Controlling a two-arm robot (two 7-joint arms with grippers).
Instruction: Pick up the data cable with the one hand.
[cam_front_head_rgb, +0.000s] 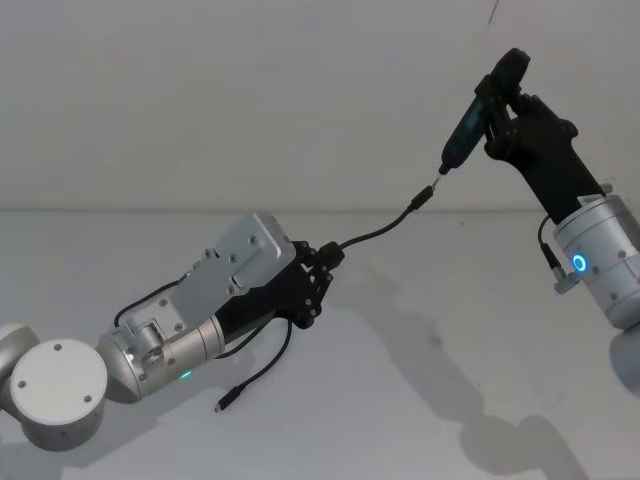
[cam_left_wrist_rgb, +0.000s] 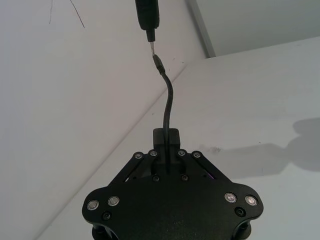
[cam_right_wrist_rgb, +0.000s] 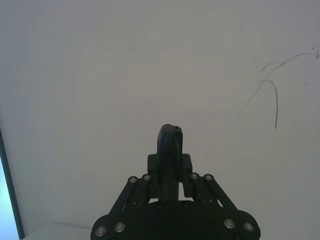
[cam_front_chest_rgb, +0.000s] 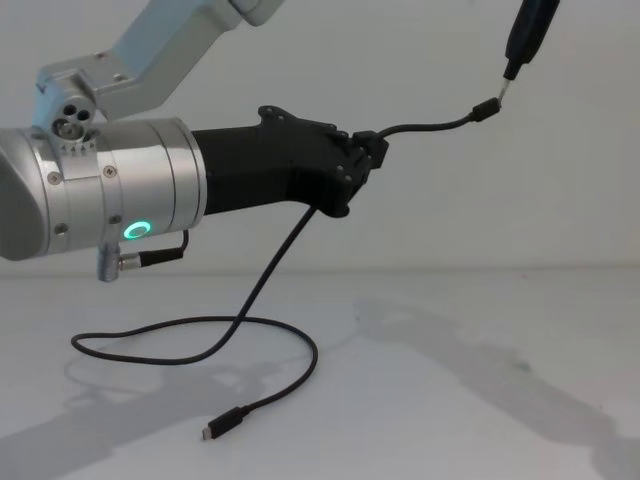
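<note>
Holding the data cable — left gripper jaws clamped near one plug, pickup mostly done — tail end lay on table.

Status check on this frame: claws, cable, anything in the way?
Left claw shut on data cable, lifted; far plug on table. Right claw shut on stick tool, tip at cable's near plug. Nothing in the way.

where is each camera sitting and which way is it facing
Head: high, looking down at the table; shows both arms, left hand shut on the data cable.
Chest: low, looking across; shows the left arm.
Left wrist: looks along its fingers.
Right wrist: faces the wall; right hand holds the stick tool.
Shared: cable plug meeting the tool tip.
</note>
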